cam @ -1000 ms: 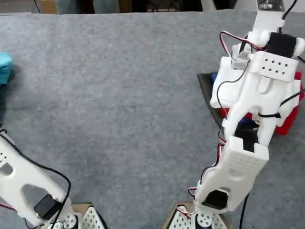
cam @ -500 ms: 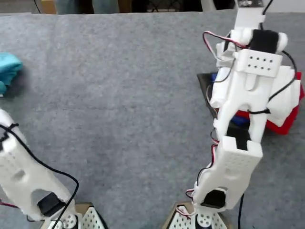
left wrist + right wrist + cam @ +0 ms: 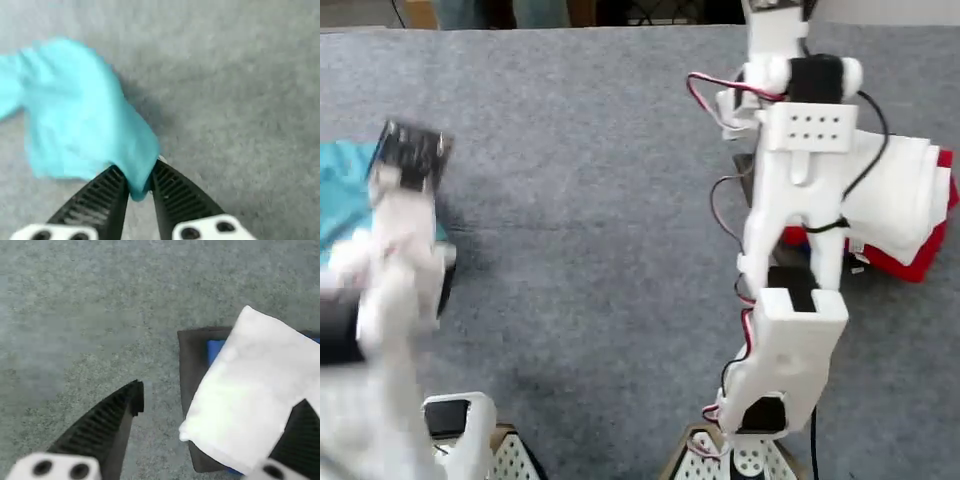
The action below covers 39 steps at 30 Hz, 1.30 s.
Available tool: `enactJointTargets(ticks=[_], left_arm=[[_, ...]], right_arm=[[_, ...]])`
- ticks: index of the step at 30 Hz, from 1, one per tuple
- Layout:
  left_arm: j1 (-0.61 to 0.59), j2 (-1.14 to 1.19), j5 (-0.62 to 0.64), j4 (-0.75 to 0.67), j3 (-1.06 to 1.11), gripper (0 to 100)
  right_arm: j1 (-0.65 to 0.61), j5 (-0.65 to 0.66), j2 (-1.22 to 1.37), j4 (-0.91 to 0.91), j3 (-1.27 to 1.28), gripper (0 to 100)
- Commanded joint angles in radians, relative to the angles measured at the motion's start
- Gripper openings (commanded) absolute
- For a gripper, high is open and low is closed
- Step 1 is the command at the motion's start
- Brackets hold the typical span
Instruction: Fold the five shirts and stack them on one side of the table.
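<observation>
Left claw (image 3: 136,175) is clamped on a fold of the turquoise shirt (image 3: 80,115), which lies at the worktop's (image 3: 600,200) left edge. Right claw (image 3: 220,400) is spread wide over the white shirt (image 3: 250,395) — top of the folded stack (image 3: 910,262), right side.

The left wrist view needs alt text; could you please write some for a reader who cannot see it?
The left gripper is shut on the edge of a crumpled turquoise shirt. The rest of the shirt is bunched just beyond it, over the grey table.
</observation>
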Motion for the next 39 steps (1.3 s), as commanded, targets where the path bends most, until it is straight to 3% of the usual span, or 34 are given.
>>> enactJointTargets(ticks=[1, 5, 9, 17, 21, 27, 32, 39], left_arm=[[0.021, -0.189, -0.014, 0.000, -0.002, 3], [0.019, -0.296, -0.011, 0.000, 0.002, 6], [-0.124, -0.396, 0.089, 0.000, -0.001, 33], [-0.335, -0.473, 0.046, -0.003, -0.018, 32], [-0.539, -0.428, 0.049, -0.021, 0.058, 30], [-0.874, -0.127, 0.048, -0.149, 0.245, 24], [-0.946, 0.104, 0.048, -0.293, 0.378, 27], [-0.944, 0.299, 0.049, -0.628, 0.622, 29]], right_arm=[[-0.104, 0.009, -0.025, -0.025, -0.010, 43.4], [-0.245, 0.009, 0.042, -0.041, -0.015, 43.4], [-0.368, 0.009, 0.130, -0.058, -0.048, 43.4], [-0.483, 0.009, 0.298, -0.055, -0.266, 43.4], [-0.494, 0.009, 0.338, -0.055, -0.300, 43.4], [-0.496, 0.009, 0.361, -0.029, -0.303, 43.4], [-0.565, 0.060, 0.363, -0.034, -0.297, 43.4], [-0.637, 0.095, 0.363, -0.035, -0.295, 43.4]])
